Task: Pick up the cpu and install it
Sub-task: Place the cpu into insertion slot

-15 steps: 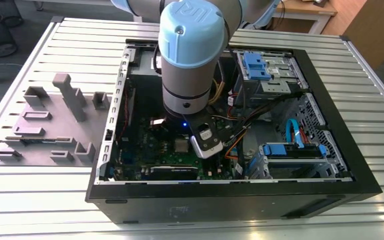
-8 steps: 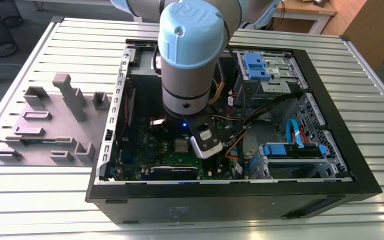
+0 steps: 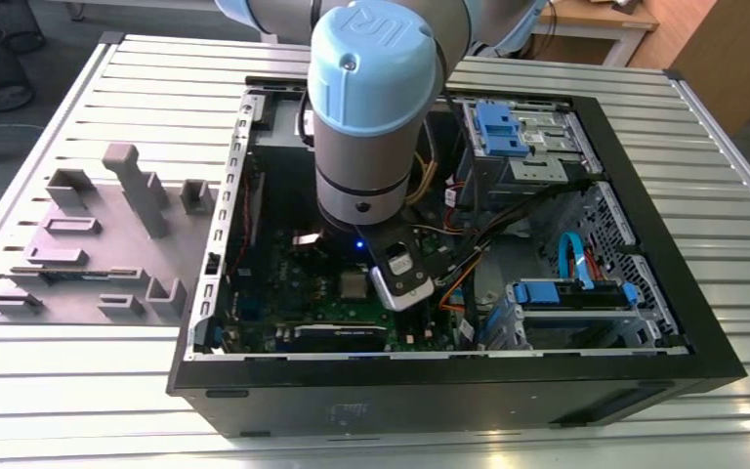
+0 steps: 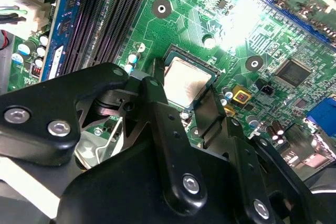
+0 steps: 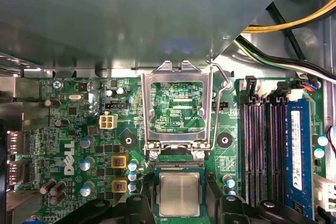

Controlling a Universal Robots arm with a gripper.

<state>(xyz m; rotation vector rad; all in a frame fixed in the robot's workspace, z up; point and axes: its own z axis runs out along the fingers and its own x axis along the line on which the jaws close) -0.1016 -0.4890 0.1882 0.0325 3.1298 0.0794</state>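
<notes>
The exterior view looks steeply down from above one long side of the open case point(image 3: 479, 381). It stands far enough off to take in the whole case, the slatted surface point(image 3: 75, 371) around it and the arm point(image 3: 372, 107) reaching in from the far side. The first wrist view faces almost square onto the motherboard point(image 5: 68, 129) from close by, with the open socket frame point(image 5: 178, 103) mid-picture. The second wrist view sits nearer still and looks slantwise across the same board, past the black end effector point(image 4: 185, 95) in its foreground. Both wrist views share the cpu point(image 5: 179, 193) and the memory slots point(image 5: 262, 150).
</notes>
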